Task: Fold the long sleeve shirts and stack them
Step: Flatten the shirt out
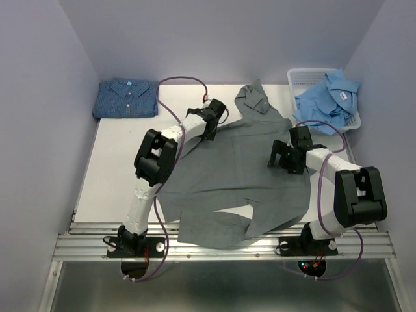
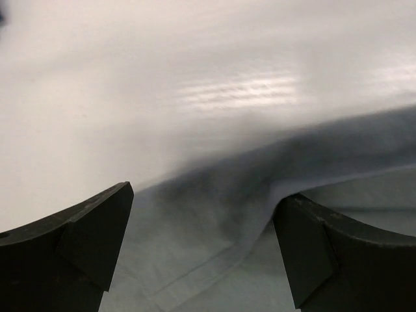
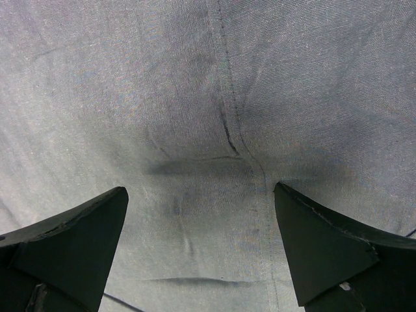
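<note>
The plain grey shirt (image 1: 237, 179) lies spread across the middle of the table, one sleeve toward the back, one sleeve folded across its lower part. My left gripper (image 1: 212, 125) is open at the shirt's upper left edge; in the left wrist view the grey cloth edge (image 2: 214, 240) lies between its fingers. My right gripper (image 1: 283, 158) is open over the shirt's right side, with a seam (image 3: 244, 156) between its fingers. The dark blue patterned shirt (image 1: 126, 98) lies folded at the back left. The light blue shirt (image 1: 330, 97) lies crumpled in the basket.
A white plastic mesh basket (image 1: 300, 78) stands at the back right corner. Lilac walls close in the table on three sides. The aluminium rail (image 1: 221, 244) with the arm bases runs along the near edge.
</note>
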{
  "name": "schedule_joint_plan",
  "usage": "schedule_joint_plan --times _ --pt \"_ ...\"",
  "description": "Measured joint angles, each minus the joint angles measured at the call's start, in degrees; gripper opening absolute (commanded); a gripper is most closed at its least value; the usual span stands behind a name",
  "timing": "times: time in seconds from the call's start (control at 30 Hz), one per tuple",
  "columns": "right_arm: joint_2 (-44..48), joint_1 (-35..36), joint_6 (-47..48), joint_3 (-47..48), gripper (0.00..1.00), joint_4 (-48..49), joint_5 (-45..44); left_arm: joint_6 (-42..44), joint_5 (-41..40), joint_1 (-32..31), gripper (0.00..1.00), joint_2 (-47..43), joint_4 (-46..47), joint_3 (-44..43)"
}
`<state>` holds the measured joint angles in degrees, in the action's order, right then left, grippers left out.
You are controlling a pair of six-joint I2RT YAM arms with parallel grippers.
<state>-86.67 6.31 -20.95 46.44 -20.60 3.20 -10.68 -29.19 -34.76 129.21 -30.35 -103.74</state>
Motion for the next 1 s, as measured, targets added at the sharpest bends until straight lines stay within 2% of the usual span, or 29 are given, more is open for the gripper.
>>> schedule_joint_plan --times 0.3,0.53,0.63,0.7,0.83,0.9,1.0 --pt "-0.44 0.15 -0.42 0.5 1.0 -0.39 -1.55 1.9 -5.27 11.34 0.99 1.25 1.25 -4.26" --pt "-0.79 0.15 -0.33 0.98 1.0 -0.66 -2.25 4.26 -8.15 22.34 0.99 8.9 -1.14 -21.81" --pt "-0.5 0.15 0.48 1.01 1.0 -0.92 -0.79 3.5 -7.32 24.44 0.99 7.91 -2.6 -22.45" --pt "-0.11 0.17 0.94 1.01 1.0 -1.09 0.02 1.73 -4.74 24.26 0.99 3.82 -2.84 -17.97" --pt "2.78 0.48 1.75 1.18 1.0 -2.03 0.42 -3.28 2.93 20.57 0.99 -13.64 1.38 5.75" --pt "4.61 0.52 1.75 2.05 1.0 -3.19 -0.87 -7.1 8.37 17.49 0.99 -25.79 4.61 18.86" --pt "5.73 0.52 1.7 3.08 1.0 -4.07 -3.82 -11.93 15.34 13.68 0.99 -39.01 8.41 31.93"
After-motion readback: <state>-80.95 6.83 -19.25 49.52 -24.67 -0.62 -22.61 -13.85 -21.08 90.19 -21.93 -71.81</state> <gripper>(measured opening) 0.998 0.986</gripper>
